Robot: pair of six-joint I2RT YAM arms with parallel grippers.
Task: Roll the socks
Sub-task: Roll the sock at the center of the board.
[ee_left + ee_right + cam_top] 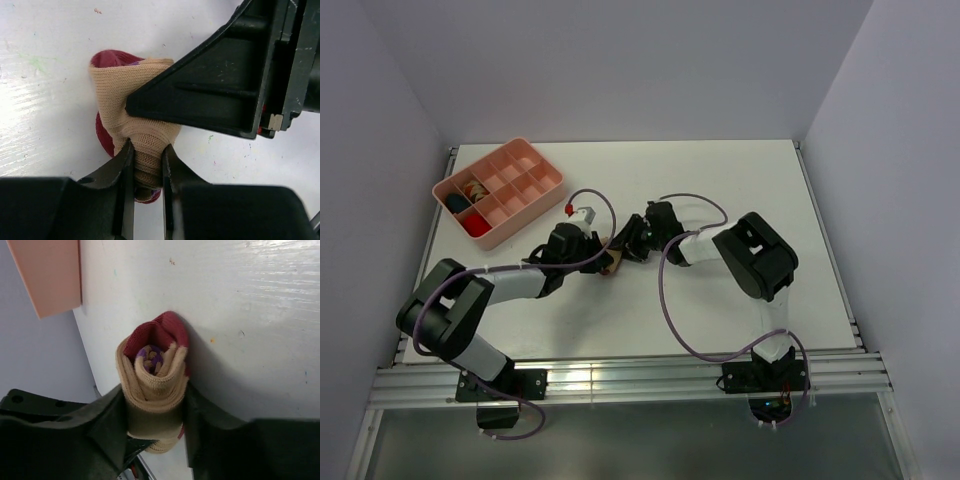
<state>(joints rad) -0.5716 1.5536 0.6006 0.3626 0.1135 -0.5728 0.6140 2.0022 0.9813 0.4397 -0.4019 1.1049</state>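
Note:
The socks lie rolled into one tan bundle with a dark red toe at the middle of the table. In the left wrist view my left gripper is shut on the tan ribbed end of the socks. One finger of the right gripper crosses over the bundle there. The right wrist view looks into the end of the roll, with purple-patterned fabric at its core. My right gripper has a finger pressed against each side of it. Seen from above, the left gripper and the right gripper meet at the bundle.
A pink compartment tray stands at the back left, holding a dark bundle, a red bundle and a patterned one. A corner of the tray shows in the right wrist view. Purple cables loop over both arms.

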